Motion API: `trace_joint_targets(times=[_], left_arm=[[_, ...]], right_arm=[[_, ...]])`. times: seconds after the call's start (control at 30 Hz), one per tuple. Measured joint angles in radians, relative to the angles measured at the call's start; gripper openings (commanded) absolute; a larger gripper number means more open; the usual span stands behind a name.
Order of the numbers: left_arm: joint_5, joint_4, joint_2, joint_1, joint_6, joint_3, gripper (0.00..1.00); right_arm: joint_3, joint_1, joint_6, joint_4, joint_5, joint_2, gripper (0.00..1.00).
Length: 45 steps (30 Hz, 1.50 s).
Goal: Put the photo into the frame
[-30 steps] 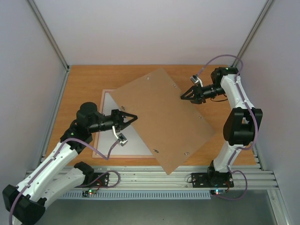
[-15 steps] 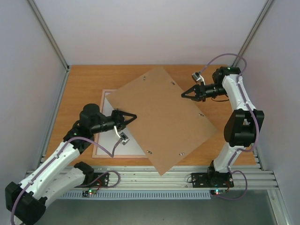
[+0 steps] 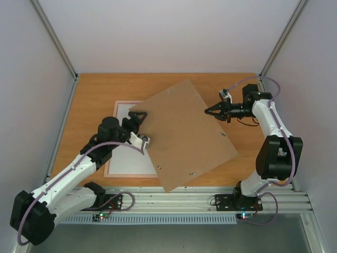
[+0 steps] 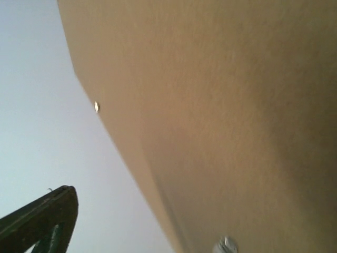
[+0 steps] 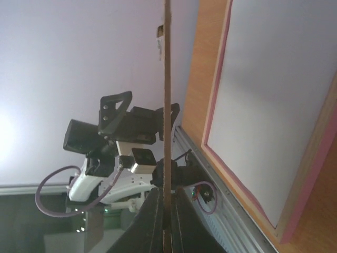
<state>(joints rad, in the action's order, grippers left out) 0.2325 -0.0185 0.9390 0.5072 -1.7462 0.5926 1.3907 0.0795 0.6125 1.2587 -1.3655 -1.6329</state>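
Observation:
The flat brown backing board (image 3: 184, 137) hangs tilted over the table, seen edge-on in the right wrist view (image 5: 167, 105). My right gripper (image 3: 207, 111) (image 5: 164, 192) is shut on its right edge. My left gripper (image 3: 136, 117) stands open with its jaws on either side of the board's left corner; one finger (image 4: 47, 219) shows beside the board (image 4: 237, 105). The pink-bordered frame (image 3: 131, 175) (image 5: 216, 79) lies flat under the board. A plain white sheet (image 3: 129, 158) (image 5: 274, 95) fills the frame. I cannot tell whether that sheet is the photo, since no printed side shows.
The wooden table (image 3: 95, 89) ends in a metal rail (image 3: 174, 203) at the near edge, where both arm bases are bolted. Pale walls with metal corner posts (image 3: 52, 39) close in the left, right and back sides.
My left gripper has opened and let go of the board's left edge. My right gripper has shut on the right edge. The board has swung and shifted left, towards the frame.

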Motion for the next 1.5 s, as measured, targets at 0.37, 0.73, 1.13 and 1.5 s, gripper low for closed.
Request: trace_joint_targets(times=[0.37, 0.73, 1.13, 1.5], left_arm=[[-0.264, 0.312, -0.033, -0.134, 0.449, 0.058, 0.99], [-0.249, 0.597, 0.224, -0.453, 0.824, 0.279, 0.93], [-0.177, 0.718, 0.496, -0.655, 0.927, 0.386, 0.64], [-0.209, 0.722, 0.615, -0.676, 0.911, 0.394, 0.52]], right_arm=[[-0.292, 0.000, -0.635, -0.798, 0.057, 0.053, 0.01], [-0.410, -0.027, -1.075, -1.367, 0.114, 0.039, 0.01], [-0.444, -0.141, -1.178, -1.559, 0.193, -0.047, 0.01], [-0.457, -0.201, -1.169, -1.588, 0.270, -0.087, 0.01]])
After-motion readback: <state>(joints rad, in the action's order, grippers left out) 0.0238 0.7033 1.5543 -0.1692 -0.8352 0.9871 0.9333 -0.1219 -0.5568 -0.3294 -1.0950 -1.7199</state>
